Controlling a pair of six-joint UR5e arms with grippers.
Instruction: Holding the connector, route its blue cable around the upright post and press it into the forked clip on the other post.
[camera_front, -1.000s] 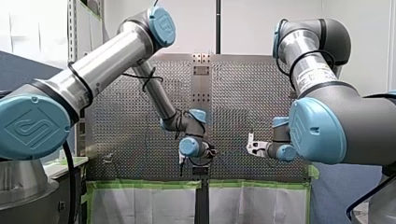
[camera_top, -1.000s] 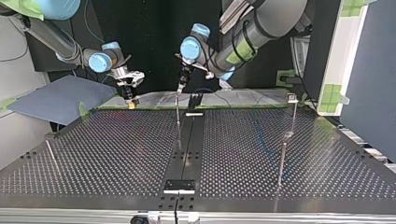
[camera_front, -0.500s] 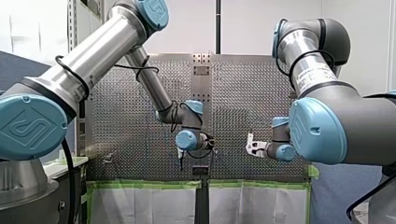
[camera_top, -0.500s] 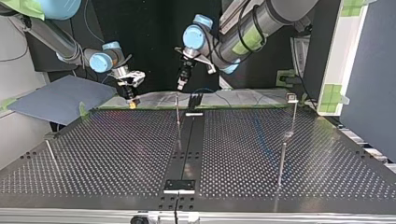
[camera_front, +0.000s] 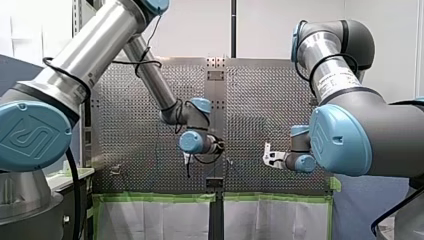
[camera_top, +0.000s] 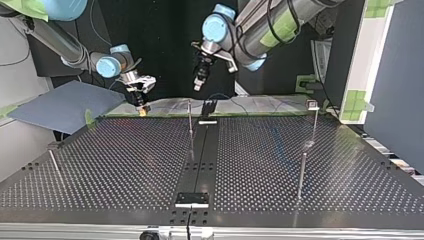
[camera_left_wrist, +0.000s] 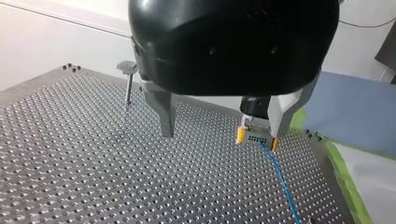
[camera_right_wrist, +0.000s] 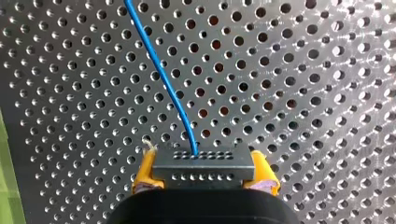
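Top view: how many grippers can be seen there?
2. My right gripper, holding the connector, is at the view's left; my left gripper hangs near the middle, open. None seems hidden.

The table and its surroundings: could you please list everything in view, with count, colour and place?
Table: one, grey perforated metal, fills the top view's lower half.
Centre strip: one, black, down the table's middle.
Posts: at least three, thin metal; one beside the strip, others at the top view's right and far left.
Clip: one, grey, atop the far right post.
Connector: one, dark grey, gripped between yellow pads.
Cable: one, blue, from the connector over the table.
Sheet: one, blue, beside the table, top view's left.
My left gripper: one, black, metal fingers open, above the table.
My right gripper: one, shut on the connector.
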